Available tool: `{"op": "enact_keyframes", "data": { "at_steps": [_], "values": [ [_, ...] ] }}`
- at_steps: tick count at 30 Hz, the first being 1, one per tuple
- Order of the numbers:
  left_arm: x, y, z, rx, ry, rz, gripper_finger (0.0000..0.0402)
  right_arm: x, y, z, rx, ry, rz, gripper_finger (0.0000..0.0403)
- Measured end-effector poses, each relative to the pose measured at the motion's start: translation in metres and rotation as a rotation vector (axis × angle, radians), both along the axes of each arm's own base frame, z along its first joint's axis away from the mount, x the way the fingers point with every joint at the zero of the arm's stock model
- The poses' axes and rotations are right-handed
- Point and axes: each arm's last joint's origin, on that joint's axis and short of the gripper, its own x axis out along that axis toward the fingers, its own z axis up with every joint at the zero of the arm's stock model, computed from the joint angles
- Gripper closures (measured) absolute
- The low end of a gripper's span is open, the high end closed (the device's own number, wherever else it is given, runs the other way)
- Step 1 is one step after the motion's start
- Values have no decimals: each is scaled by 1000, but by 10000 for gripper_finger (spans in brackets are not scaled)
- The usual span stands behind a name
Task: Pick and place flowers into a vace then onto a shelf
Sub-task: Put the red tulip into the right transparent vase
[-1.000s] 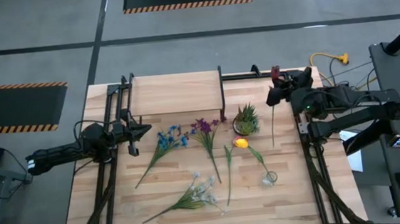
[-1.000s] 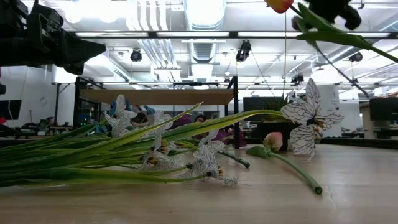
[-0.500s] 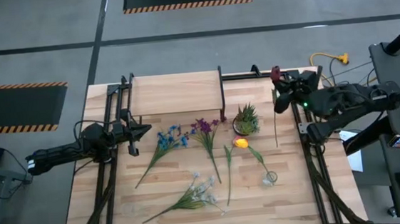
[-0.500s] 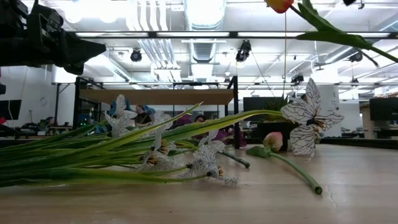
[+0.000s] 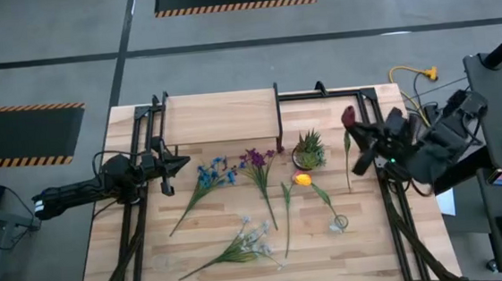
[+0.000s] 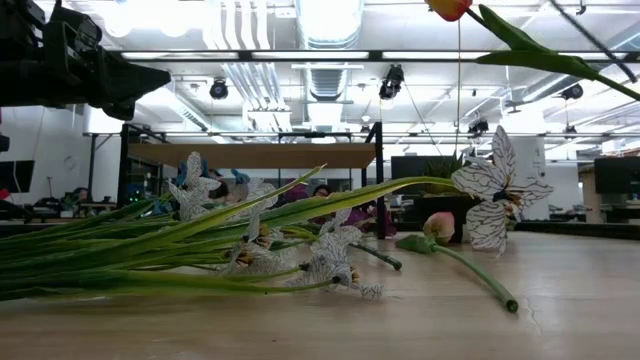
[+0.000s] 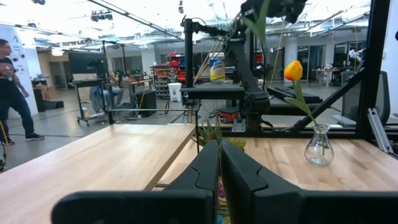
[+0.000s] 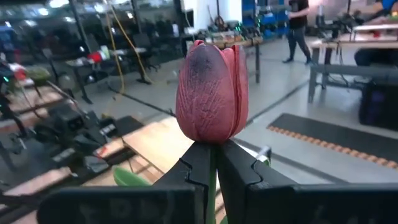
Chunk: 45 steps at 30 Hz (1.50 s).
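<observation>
My right gripper (image 5: 353, 138) is shut on a red tulip (image 5: 349, 115), high over the table's right side; its green stem (image 5: 348, 170) trails toward the near edge. A clear glass vase (image 5: 339, 224) stands near the table's middle right with an orange tulip (image 5: 302, 179) leaning out of it. Blue (image 5: 213, 173), purple (image 5: 257, 158) and white (image 5: 248, 243) flowers and a pink tulip lie flat on the table. The shelf (image 5: 220, 116) stands at the far edge. My left gripper (image 5: 181, 163) waits shut at the table's left. My right gripper pinches the red tulip's stem (image 8: 214, 163) between its two fingers, right under the bloom (image 8: 211, 93). The bloom stands just past the fingertips. The whole flower is lifted clear of the table, the stem hanging free behind the hold.
A small spiky green potted plant (image 5: 308, 149) stands just left of the held tulip, near the shelf's right leg. Black frame rails (image 5: 391, 210) run along the table's left and right sides. In the right wrist view a person (image 8: 300, 25) walks far off in the room.
My right gripper has swung from the far right corner toward the table's near edge and risen, turning as it went and staying shut. The red tulip has travelled with it, clear of the table. In the low view the gripper has left the top of the picture.
</observation>
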Motion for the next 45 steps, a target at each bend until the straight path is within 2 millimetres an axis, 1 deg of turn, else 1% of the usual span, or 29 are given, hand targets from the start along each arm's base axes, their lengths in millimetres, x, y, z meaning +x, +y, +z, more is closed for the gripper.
{"op": "enact_keyframes", "data": {
  "at_steps": [4,10,18,26,31,40,45],
  "values": [
    [0,0,0,0,0,0,402,-4,16,4,-20,-33,20,390],
    [0,0,0,0,0,0,402,-1,39,0,-59,-38,39,390],
    [0,0,0,0,0,0,402,9,57,-10,-82,-28,46,390],
    [0,0,0,0,0,0,402,5,62,-6,-58,-49,76,390],
    [0,0,0,0,0,0,402,5,67,-5,-3,-77,112,390],
    [0,0,0,0,0,0,402,17,84,-18,-52,-36,116,390],
    [0,0,0,0,0,0,402,21,89,-23,-65,-27,115,390]
  ]
}}
